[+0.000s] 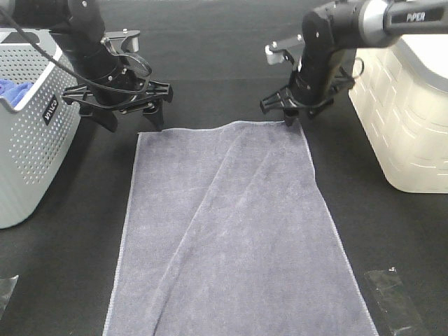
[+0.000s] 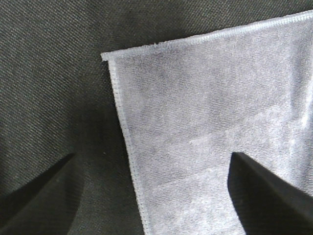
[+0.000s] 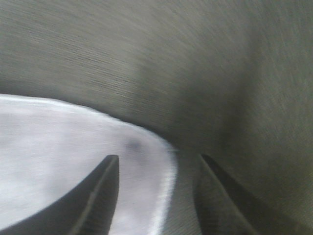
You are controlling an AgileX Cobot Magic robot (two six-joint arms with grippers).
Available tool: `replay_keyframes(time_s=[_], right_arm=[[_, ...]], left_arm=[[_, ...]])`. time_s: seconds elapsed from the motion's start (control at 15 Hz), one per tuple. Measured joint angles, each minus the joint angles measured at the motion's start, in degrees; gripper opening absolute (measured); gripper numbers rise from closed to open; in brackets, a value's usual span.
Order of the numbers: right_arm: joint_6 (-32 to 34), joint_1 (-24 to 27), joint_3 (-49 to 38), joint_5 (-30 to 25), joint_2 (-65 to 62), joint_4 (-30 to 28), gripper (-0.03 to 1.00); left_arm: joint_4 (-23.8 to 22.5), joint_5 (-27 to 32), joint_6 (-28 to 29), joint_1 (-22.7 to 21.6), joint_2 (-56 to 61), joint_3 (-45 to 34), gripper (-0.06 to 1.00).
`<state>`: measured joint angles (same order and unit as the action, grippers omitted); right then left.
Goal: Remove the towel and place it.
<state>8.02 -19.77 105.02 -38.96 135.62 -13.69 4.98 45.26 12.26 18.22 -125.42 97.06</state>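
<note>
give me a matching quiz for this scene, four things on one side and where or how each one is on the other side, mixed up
Things:
1. towel
2. blue cloth
3. cream basket
4. left gripper

Place or state:
a. inside the grey perforated basket
b. open, over a corner of the towel
c. spread out on the dark table
d. at the right edge of the exterior high view

Pairs: 1-c, 2-a, 3-d, 4-b

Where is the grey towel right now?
The slate-grey terry towel lies spread on the black tabletop, mid high view, between the grey perforated basket and cream bin.
</note>
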Motion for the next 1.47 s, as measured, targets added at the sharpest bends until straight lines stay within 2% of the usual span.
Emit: replay_keyframes(time_s=[0.4, 0.53, 0.67, 0.73, 1.07, 1.33, 1.47], right_arm=[[-0.2, 0.1, 0.2, 3.3, 2.3, 2.7, 0.44], [-0.2, 0.0, 0.3, 3.3, 3.0, 2.9, 0.29], [-0.2, -0.2, 0.3, 3.0, 3.0, 3.3, 0.03], [-0.2, -0.2, 0.4, 2.8, 3.0, 3.3, 0.00], [-0.2, -0.1, 7.5, -8.9, 3.0, 0.4, 0.00], [-0.2, -0.1, 8.9, -10.0, 3.0, 0.3, 0.00], [-0.2, -0.1, 8.9, -10.0, 3.0, 0.3, 0.00]], left_arm=[[0.0, -1.1, -0.1, 0.0, 0.0, 0.0, 0.77], [0.0, -1.4, -0.1, 0.0, 0.0, 0.0, 0.77], [0.0, -1.4, -0.1, 0.0, 0.0, 0.0, 0.77], [0.0, -1.4, -0.1, 0.0, 0.0, 0.0, 0.77], [0.0, -5.8, 0.0, 0.0, -1.7, 0.0, 0.74], [-1.4, -9.5, 5.3, 0.0, -5.6, 1.6, 0.74], [-1.4, -9.5, 6.5, 0.0, -8.0, 3.9, 0.68]])
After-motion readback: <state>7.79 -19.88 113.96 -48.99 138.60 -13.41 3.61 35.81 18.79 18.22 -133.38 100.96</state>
